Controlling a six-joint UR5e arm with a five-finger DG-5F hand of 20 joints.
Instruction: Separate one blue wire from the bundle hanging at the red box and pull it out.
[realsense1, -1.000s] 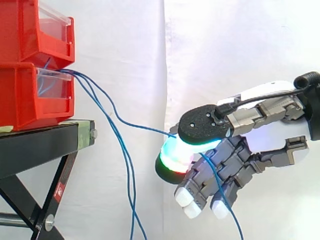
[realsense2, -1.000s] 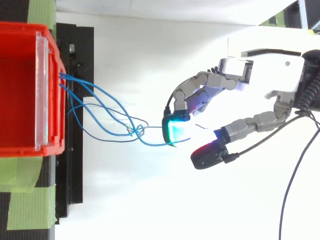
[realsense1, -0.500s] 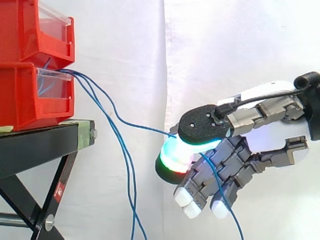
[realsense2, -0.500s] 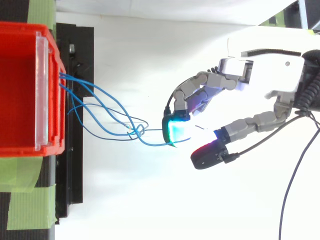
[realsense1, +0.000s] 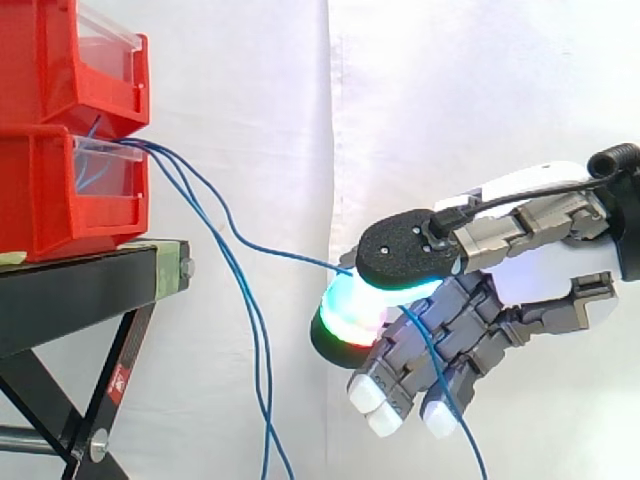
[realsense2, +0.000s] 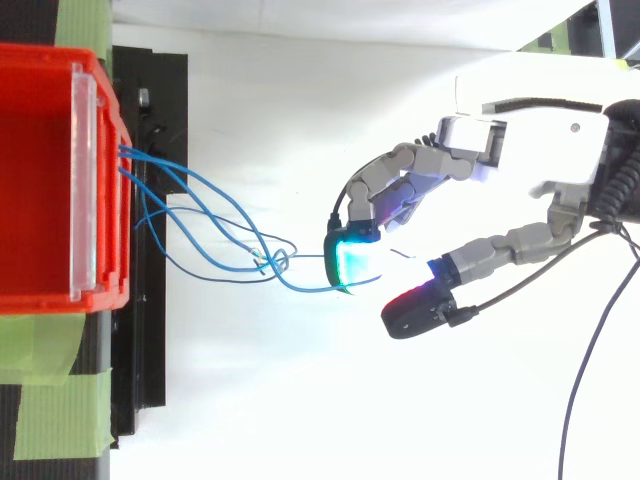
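1. The hand (realsense1: 545, 270) sits well out from the red box (realsense1: 50, 195), in front of it and lower than its opening.
2. The hand is closed in a pinch: two glowing pads (realsense1: 350, 315) press together on one blue wire (realsense1: 290, 256). The other fingers curl down and hold nothing.
3. The blue wire leaves the front of the red box, slopes down and away from it, and ends in the pinch. Its free tail crosses the curled fingers and drops below the hand.
4. That wire runs in a clear bend, so I judge it slack. Even so, it stands clear of the rest.
5. The bundle (realsense2: 268, 260) hangs slack just in front of the red box, dropping past the black stand (realsense1: 80, 285) that the box rests on. In the top view its loops cross in a small tangle between box and hand.
6. The picked wire passes close by that tangle, so I can't tell if it is free of it. There's a snag risk on pulling.
7. Stage, judged: wire singled out and gripped, not yet drawn out of the red box.
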